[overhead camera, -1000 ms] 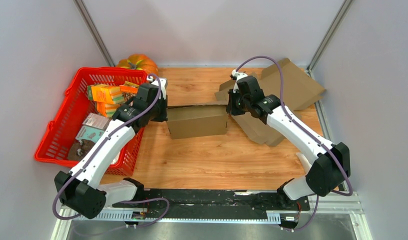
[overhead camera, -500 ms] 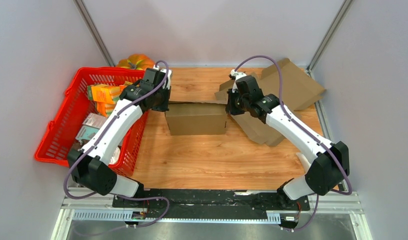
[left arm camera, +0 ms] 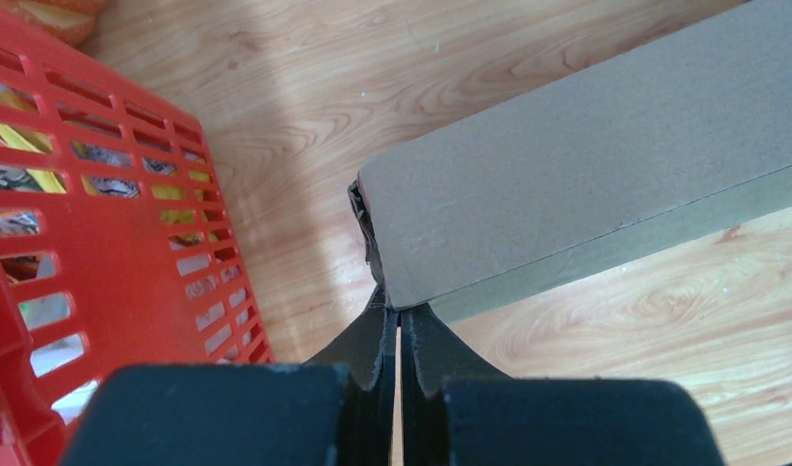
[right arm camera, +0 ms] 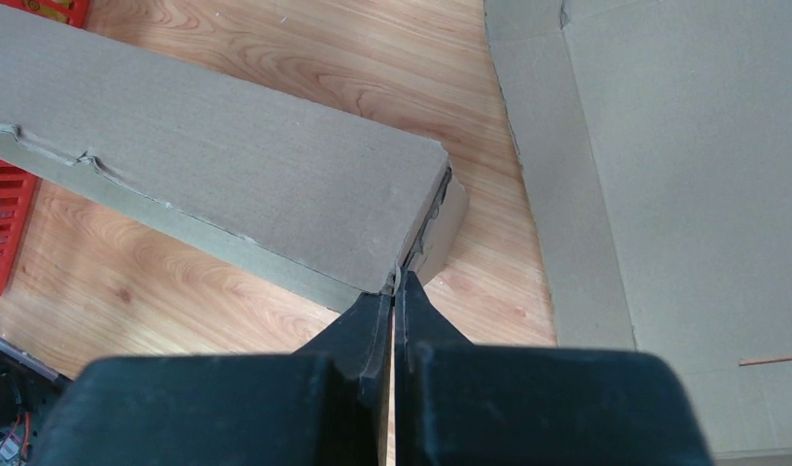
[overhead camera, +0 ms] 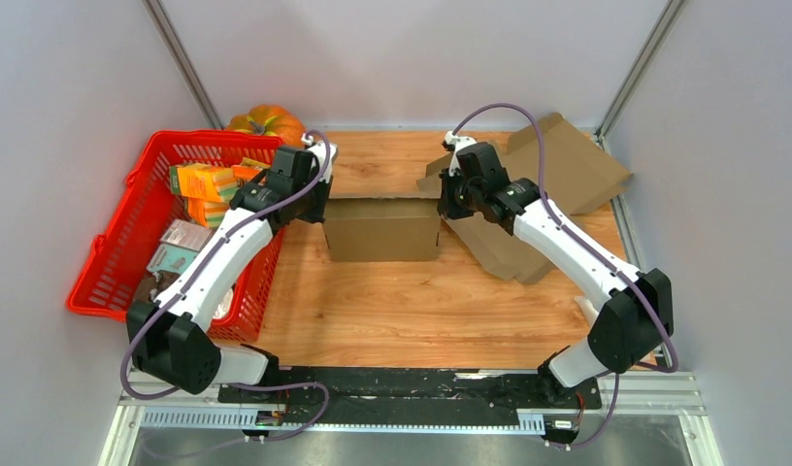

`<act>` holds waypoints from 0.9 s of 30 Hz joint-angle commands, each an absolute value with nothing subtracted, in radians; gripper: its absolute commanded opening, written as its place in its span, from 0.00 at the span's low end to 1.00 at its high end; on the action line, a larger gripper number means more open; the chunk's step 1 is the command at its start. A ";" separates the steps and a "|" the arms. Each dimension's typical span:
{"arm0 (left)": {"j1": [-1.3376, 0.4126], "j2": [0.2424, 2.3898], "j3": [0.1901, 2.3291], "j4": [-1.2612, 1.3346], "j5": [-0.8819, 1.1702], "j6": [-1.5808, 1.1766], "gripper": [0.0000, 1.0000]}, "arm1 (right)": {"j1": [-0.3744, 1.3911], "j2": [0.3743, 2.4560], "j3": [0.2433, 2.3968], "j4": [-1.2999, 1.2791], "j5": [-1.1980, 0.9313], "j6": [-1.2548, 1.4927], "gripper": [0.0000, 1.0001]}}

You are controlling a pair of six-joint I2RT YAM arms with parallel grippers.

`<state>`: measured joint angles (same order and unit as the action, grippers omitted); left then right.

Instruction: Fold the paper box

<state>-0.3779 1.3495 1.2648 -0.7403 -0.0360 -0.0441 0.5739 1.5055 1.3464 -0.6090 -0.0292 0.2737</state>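
Wooden tabletop point(overhead camera: 421, 301) between pale walls, viewed from above. Mid-table, paper box point(overhead camera: 382, 230), standing as a low brown block, long face toward the arm bases. At its left end, left gripper point(overhead camera: 321, 208); at its right end, right gripper point(overhead camera: 442, 208); each close against a near corner. Off to the left, red basket point(overhead camera: 217, 137) of packets, pumpkin point(overhead camera: 268, 121) behind it. To the right, flat cardboard sheets point(overhead camera: 567, 170), partly under the right arm.

From the left wrist: fingers pressed together, nothing plainly between them, tips touching the box's corner right at a crumpled bit of flap edge. Basket wall just beside, on the left. Cannot tell whether any sliver of card sits in the pinch.

From the right wrist: fingers likewise pressed together, tips against the opposite corner, next to a short end flap standing slightly away from the body. Flat sheets near on the right, apart from the box.

Judging from this: well along in the fold, body already formed, both closed grippers serving as pokers at the two ends. Probably in hand: tucking or squaring the end flaps. Next calls for pressing inward from both ends together and evenly, so as not to slide or skew so light a box; on the right, nudging the loose flap flush before easing off.
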 commanded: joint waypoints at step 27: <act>-0.290 1.388 1.529 -0.759 0.264 -0.386 0.18 | 0.577 1.540 1.405 -0.744 -0.074 0.239 0.33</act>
